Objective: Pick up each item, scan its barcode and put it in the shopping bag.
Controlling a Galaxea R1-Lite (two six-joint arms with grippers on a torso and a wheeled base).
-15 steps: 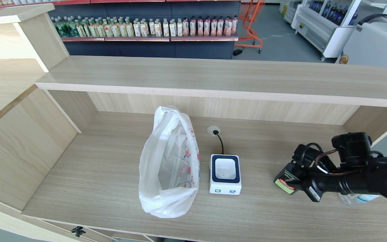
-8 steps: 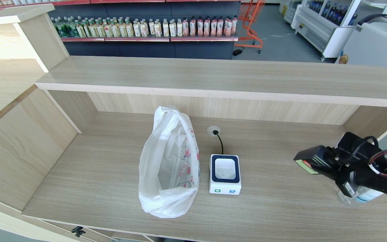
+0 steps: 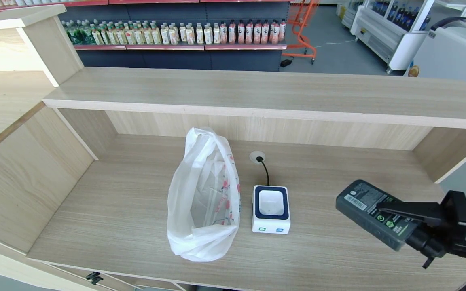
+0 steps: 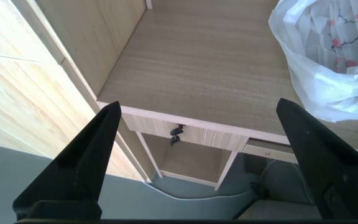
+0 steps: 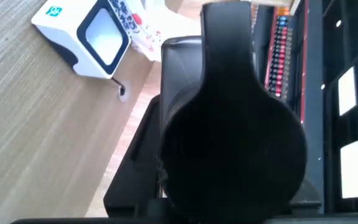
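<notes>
Head view, lower right: the right jaws are clamped on the dark box (image 3: pixel 363 209), now turned label-up and higher than before, right of the scanner (image 3: pixel 271 208). Left jaws spread wide, empty.
</notes>
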